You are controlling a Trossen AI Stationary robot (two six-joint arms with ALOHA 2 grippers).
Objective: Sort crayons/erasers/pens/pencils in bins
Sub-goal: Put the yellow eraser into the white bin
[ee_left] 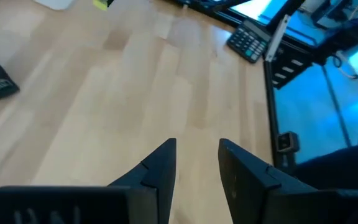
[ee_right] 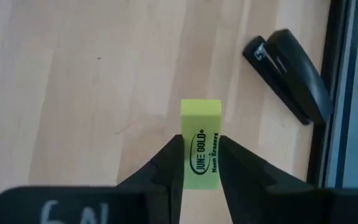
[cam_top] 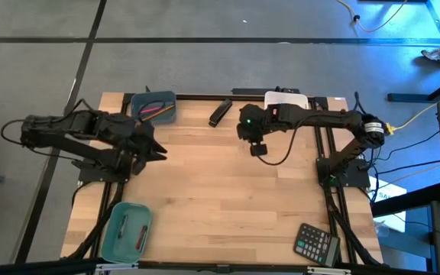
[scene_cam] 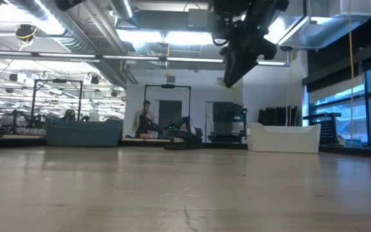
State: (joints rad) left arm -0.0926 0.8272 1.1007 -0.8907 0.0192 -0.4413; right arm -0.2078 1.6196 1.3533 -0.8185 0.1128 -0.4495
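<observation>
Bins ring the wooden table [cam_top: 220, 191]: a blue-grey tub [cam_top: 154, 107] at the far left holds pink-red and orange pencils [cam_top: 156, 109], a teal tub [cam_top: 126, 231] at the near left holds dark pens [cam_top: 123, 227] and a red one, and a white bin [cam_top: 287, 99] sits at the far right. The right gripper [ee_right: 197, 163], raised near a black stapler [ee_right: 291, 73], clamps a yellow-green eraser [ee_right: 201, 142] between its fingers. The left gripper [ee_left: 196, 163] hovers narrowly parted and empty over the left side.

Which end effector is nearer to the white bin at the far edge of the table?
The right. The right end effector, shut on a yellow-green eraser, hangs just beside the white bin; the left end effector is across the table, near the blue-grey bin.
</observation>
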